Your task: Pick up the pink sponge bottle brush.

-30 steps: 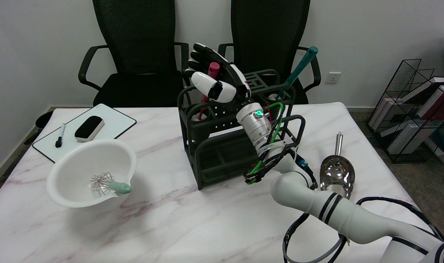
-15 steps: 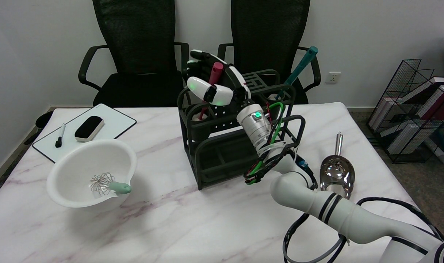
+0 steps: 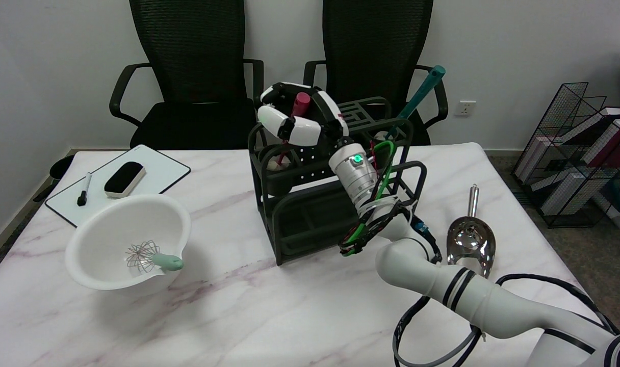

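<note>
The pink sponge bottle brush (image 3: 301,100) stands upright in the left cup of the dark rack (image 3: 310,214), its dark pink handle rising above the rim. Its sponge end shows inside the cup. My right hand (image 3: 299,118) has its fingers curled around the upper part of the handle, gripping it. The arm reaches in from the lower right, over the rack.
A teal-handled tool (image 3: 417,97) leans out of the rack's right cup. A white bowl (image 3: 106,257) with a whisk (image 3: 152,257) sits front left, a whiteboard (image 3: 157,171) with eraser and marker behind it. A metal scoop (image 3: 470,239) lies right. Two chairs stand behind the table.
The hand's fingers, spread behind the handle a second ago, have curled in and closed around the brush handle. The brush has tilted slightly.
</note>
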